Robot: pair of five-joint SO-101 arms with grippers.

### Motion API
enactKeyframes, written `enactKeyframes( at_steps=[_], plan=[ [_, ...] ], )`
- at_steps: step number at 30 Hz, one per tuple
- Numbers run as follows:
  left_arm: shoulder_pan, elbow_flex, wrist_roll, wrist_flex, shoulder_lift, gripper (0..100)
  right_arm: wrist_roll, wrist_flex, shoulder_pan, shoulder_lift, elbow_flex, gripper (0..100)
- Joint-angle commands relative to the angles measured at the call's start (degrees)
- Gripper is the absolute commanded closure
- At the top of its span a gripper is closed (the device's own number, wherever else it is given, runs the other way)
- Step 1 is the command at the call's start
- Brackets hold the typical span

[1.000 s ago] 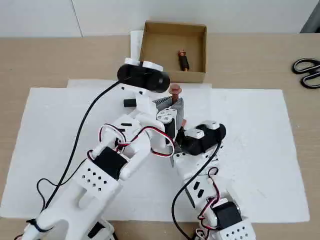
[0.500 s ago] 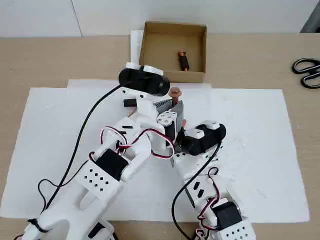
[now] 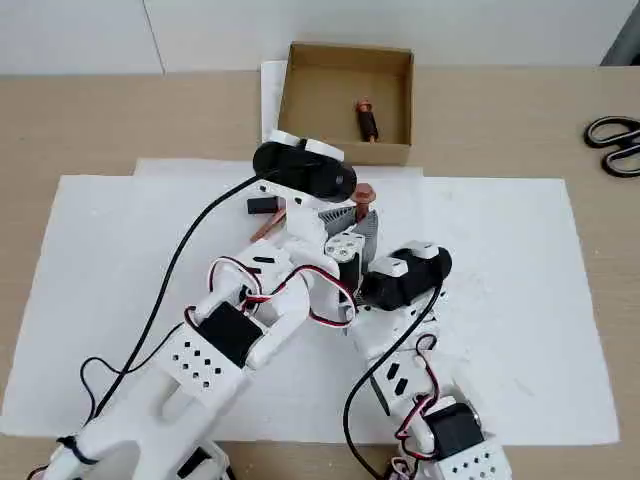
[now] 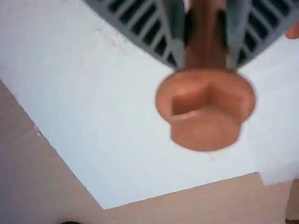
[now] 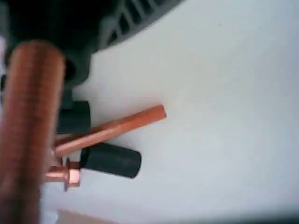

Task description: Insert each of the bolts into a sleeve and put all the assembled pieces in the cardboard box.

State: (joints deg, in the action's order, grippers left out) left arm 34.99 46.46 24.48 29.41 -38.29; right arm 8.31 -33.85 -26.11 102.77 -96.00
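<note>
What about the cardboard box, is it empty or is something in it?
Not empty. In the high view one sleeved bolt lies on the floor of the cardboard box, right of its middle.

The cardboard box (image 3: 300, 100) sits at the far side of the table (image 3: 100, 120), with an assembled piece (image 3: 367, 120) lying inside it toward its right wall. A paper sheet (image 3: 500, 280) covers the table in front of the box. The bolt (image 3: 363, 193) in my left gripper (image 3: 352, 218) is over the sheet, just before the box's front wall. To its left, a loose bolt (image 5: 117, 125) and a sleeve (image 5: 110, 161) lie side by side on the sheet. Scissors (image 3: 615, 143) rest at the table's right edge, off the sheet.
</note>
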Motion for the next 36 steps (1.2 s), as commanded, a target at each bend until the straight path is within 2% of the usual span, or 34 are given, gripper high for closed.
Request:
enactKeyframes(
  at_steps=[1, 26, 36],
  plan=[
    [0.1, -0.3, -1.0, 0.3, -1.9, 99, 0.6, 1.0, -0.3, 1.0, -0.4, 99.5],
    [-1.1, 2.9, -2.2, 0.3, -1.9, 99, 0.6, 1.0, -0.3, 1.0, -0.4, 99.5],
    [-1.1, 2.3, -3.0, 7.1, -1.9, 99, 0.6, 1.0, -0.3, 1.0, -0.4, 99.5]
  ],
)
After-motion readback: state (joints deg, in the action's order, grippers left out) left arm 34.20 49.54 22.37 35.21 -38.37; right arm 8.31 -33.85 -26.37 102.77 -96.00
